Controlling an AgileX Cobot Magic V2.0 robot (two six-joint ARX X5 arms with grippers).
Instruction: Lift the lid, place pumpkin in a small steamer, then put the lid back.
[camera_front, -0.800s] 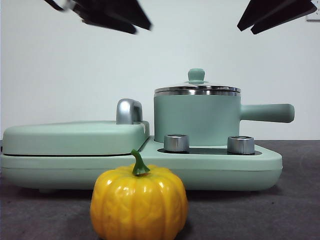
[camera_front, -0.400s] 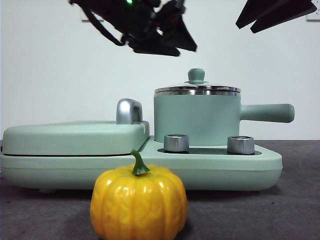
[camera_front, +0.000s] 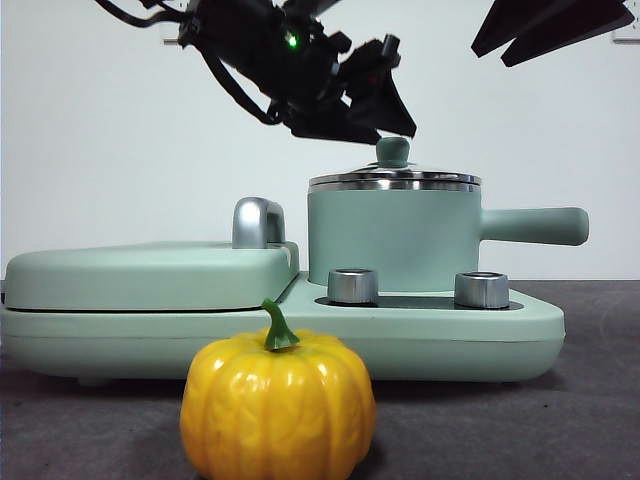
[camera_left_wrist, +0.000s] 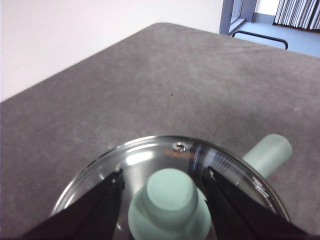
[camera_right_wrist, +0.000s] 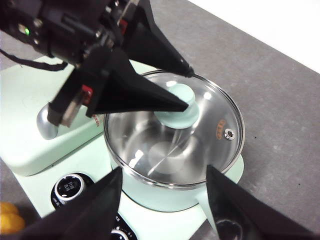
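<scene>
The lid (camera_front: 395, 180) sits on the small steamer (camera_front: 390, 240), its mint knob (camera_front: 392, 152) sticking up. My left gripper (camera_front: 388, 118) hovers just over that knob. In the left wrist view the left gripper (camera_left_wrist: 162, 171) is open, a jaw on each side of the knob (camera_left_wrist: 170, 200), above the glass lid (camera_left_wrist: 150, 160). The right wrist view looks down on the lid (camera_right_wrist: 210, 135) and the left gripper (camera_right_wrist: 189, 89). My right gripper (camera_right_wrist: 164, 169) is open and held high above the pot. The pumpkin (camera_front: 278, 405) stands on the table in front of the cooker.
The steamer's long handle (camera_front: 530, 225) points right. A flat griddle cover (camera_front: 150, 275) with a chrome handle (camera_front: 257, 222) fills the cooker's left half. Two metal dials (camera_front: 352, 285) (camera_front: 481, 289) sit on the base (camera_front: 440, 325) in front of the pot.
The left arm has come down and to the right, from the top left to just over the lid's knob. The right arm, lid and pumpkin have stayed put.
</scene>
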